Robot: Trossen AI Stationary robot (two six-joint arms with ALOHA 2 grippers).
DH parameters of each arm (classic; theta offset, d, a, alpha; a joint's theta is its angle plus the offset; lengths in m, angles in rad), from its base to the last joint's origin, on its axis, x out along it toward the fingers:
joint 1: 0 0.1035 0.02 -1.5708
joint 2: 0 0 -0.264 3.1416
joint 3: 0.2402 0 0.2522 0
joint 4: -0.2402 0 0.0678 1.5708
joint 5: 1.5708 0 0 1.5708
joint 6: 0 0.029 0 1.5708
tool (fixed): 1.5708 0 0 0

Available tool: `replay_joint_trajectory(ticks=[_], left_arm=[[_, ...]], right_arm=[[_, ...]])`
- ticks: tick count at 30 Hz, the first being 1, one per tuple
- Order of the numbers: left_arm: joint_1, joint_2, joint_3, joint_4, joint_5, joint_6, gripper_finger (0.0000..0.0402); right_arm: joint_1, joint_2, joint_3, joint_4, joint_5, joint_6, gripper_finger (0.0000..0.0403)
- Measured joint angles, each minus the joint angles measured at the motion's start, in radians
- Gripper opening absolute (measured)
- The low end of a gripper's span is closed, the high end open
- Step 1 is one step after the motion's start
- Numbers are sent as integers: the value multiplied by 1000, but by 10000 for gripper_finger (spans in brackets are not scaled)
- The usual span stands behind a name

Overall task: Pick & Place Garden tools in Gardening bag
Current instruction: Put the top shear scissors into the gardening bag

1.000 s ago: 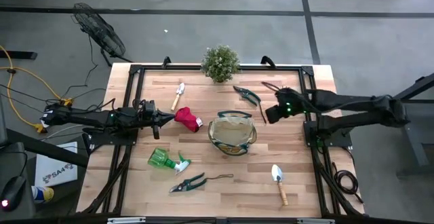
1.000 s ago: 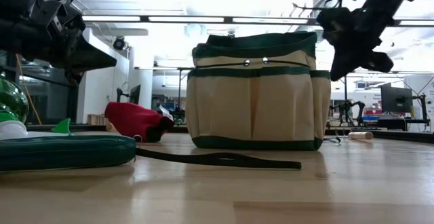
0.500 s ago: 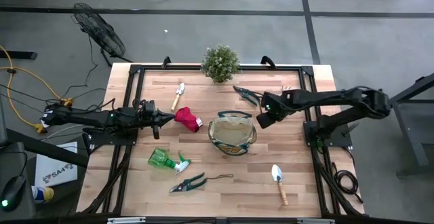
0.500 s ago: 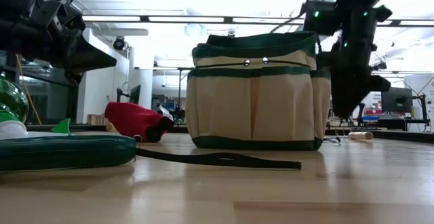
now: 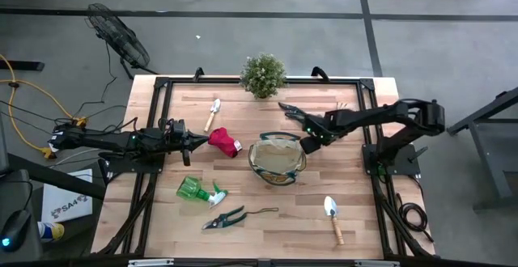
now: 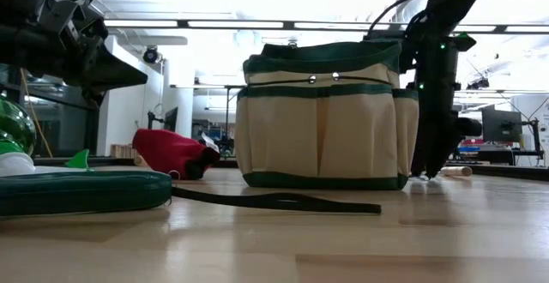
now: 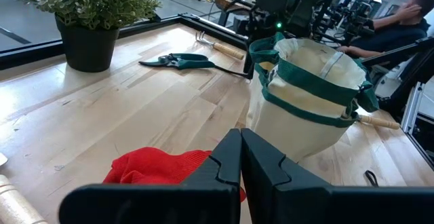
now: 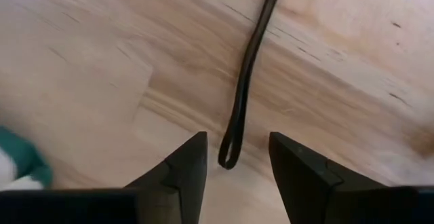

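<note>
I have the right pincer [image 5: 306, 140] down low just beside the gardening bag [image 5: 278, 158], on the side toward the far pruners [image 5: 295, 112]. Its fingers [image 8: 180, 173] stand apart over bare wood, with the end loop of a thin dark strap [image 8: 247, 71] lying between their tips; nothing is gripped. In the low view that arm drops almost to the bench [image 6: 360, 240] right against the bag's side.

The left pincer [image 5: 188, 140] waits over the left part of the bench, fingers pressed together and empty, pointing at the red glove [image 5: 225, 142], which lies close in front of it.

The bag stands upright near the middle with its mouth open. Around it there is free wood. The green spray bottle [image 5: 198, 189] and a second pair of pruners [image 5: 225, 217] lie toward the near left, a wooden-handled trowel [image 5: 333, 217] toward the near right, another small trowel [image 5: 213, 112] at the far left, and the potted plant [image 5: 263, 74] at the far edge. A small rake [image 7: 218, 45] lies beyond the far pruners.

The bench is pale wood planks in a black frame on a grey floor. A person sits in the room behind, seen from the left wrist. A white box [image 5: 66, 203] on the floor carries lettering I cannot make out fully.
</note>
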Motion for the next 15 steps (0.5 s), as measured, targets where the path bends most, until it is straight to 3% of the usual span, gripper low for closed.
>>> replay_joint_trajectory(ticks=[15], left_arm=[[0, 0, 0, 0, 0, 0, 2]], right_arm=[[1, 51, 3, 21, 34, -19, 149]])
